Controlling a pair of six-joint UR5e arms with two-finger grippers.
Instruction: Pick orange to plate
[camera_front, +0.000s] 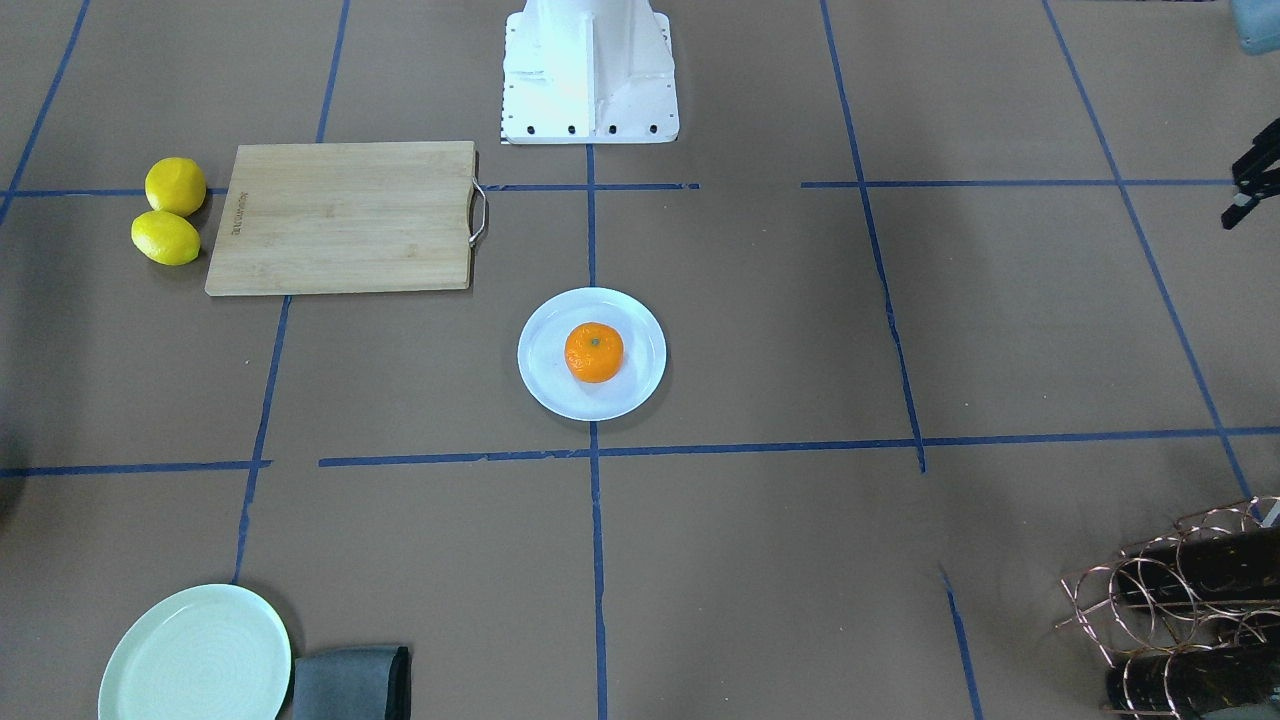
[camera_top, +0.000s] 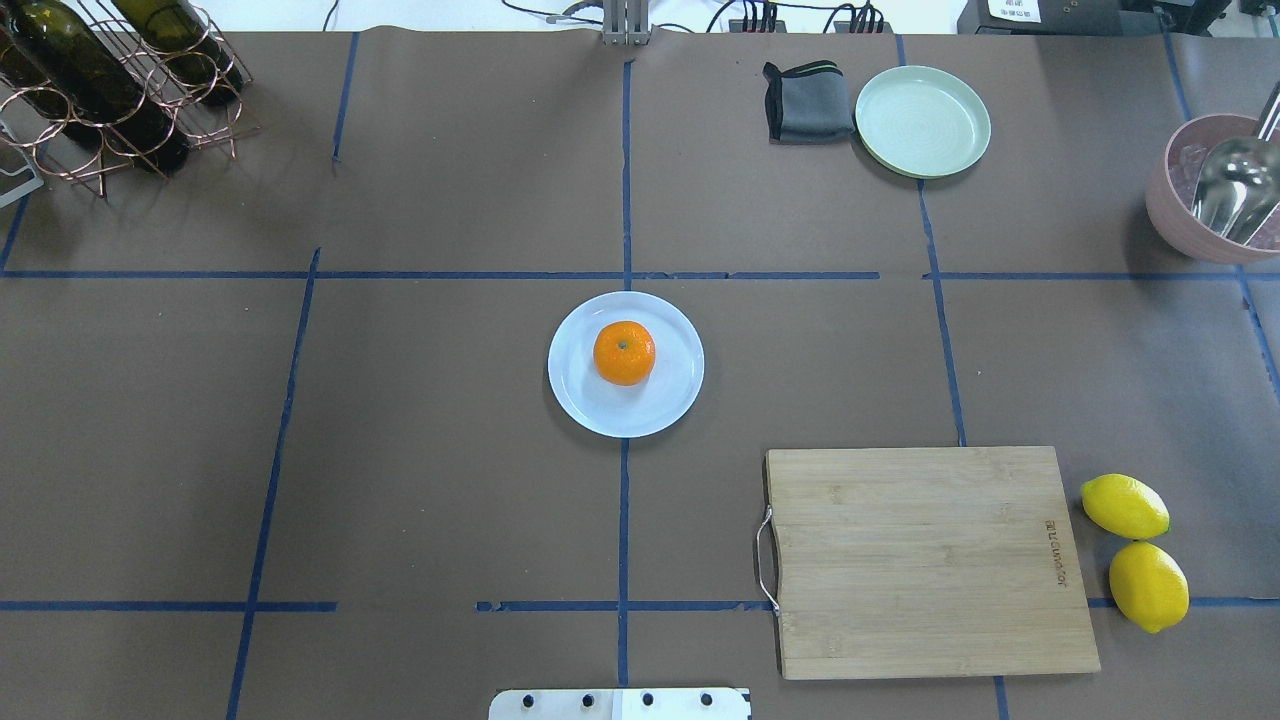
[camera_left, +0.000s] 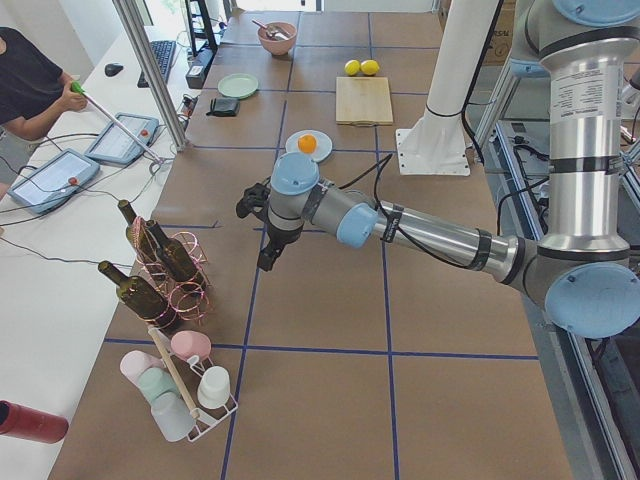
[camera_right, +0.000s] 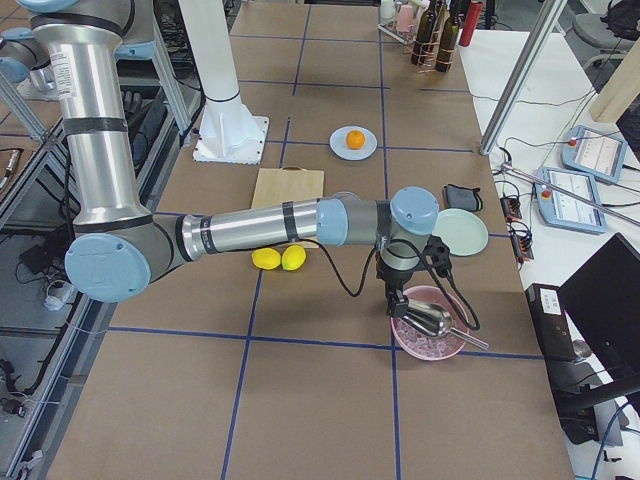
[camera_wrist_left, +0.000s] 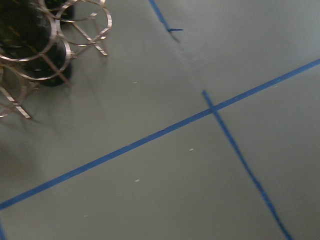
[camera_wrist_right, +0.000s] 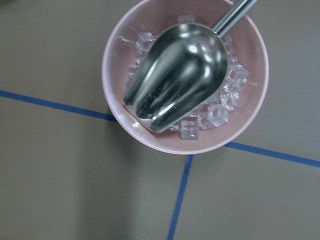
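Observation:
The orange (camera_top: 624, 352) sits stem-up near the middle of the pale bluish-white plate (camera_top: 660, 402) at the table's centre, also seen in the front-facing view as orange (camera_front: 594, 352) on plate (camera_front: 545, 372). Nothing touches either. My left gripper (camera_left: 268, 258) hangs over bare table off to the left, near the wine rack, and only its edge (camera_front: 1245, 195) shows in the front-facing view; I cannot tell whether it is open. My right gripper (camera_right: 397, 302) hovers far to the right over a pink bowl (camera_right: 428, 345), its state unreadable.
A bamboo cutting board (camera_top: 930, 560) lies right of the plate, with two lemons (camera_top: 1125, 506) beside it. A mint-green plate (camera_top: 922, 121) and grey cloth (camera_top: 808, 100) sit at the far side. The pink bowl (camera_wrist_right: 150, 137) holds ice and a metal scoop (camera_wrist_right: 180, 75). A bottle rack (camera_top: 100, 90) stands far left.

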